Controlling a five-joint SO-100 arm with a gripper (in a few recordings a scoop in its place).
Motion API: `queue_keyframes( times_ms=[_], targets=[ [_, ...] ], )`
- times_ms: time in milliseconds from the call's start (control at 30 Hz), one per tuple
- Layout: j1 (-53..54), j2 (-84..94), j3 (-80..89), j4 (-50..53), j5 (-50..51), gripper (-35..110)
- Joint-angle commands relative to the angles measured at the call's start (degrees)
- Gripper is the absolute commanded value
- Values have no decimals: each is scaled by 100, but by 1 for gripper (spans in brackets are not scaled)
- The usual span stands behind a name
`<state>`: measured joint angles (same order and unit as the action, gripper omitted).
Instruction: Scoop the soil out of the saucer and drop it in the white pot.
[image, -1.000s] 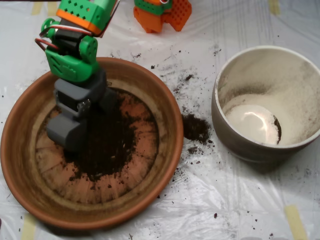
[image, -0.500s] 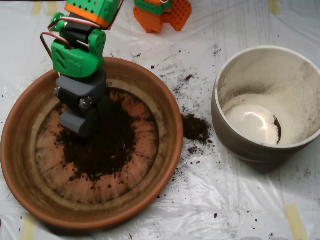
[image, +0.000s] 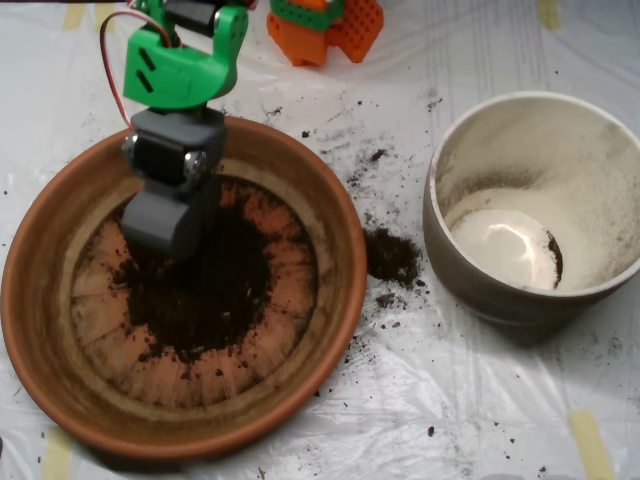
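Filling the middle of the large, shallow terracotta-orange saucer (image: 60, 330), loose dark crumbly soil (image: 205, 290) is seen in a ragged patch. The grey clamshell scoop (image: 160, 222) is poised at its upper-left edge; it is shut. The off-white pot (image: 470, 280) sits right.

The arm reaches down from the top left, its green wrist housing (image: 180, 65) above the grey scoop (image: 165, 215); the scoop points downward, its rounded shells drawn together.
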<state>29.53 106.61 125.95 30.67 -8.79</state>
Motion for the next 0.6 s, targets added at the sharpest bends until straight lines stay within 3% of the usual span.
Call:
queue_keyframes(
  times_ms=[0, 567],
  targets=[
    [-281, 1336, -35, 431, 35, -1],
    [-1213, 3164, -870, 2171, 18, -1]
  ],
)
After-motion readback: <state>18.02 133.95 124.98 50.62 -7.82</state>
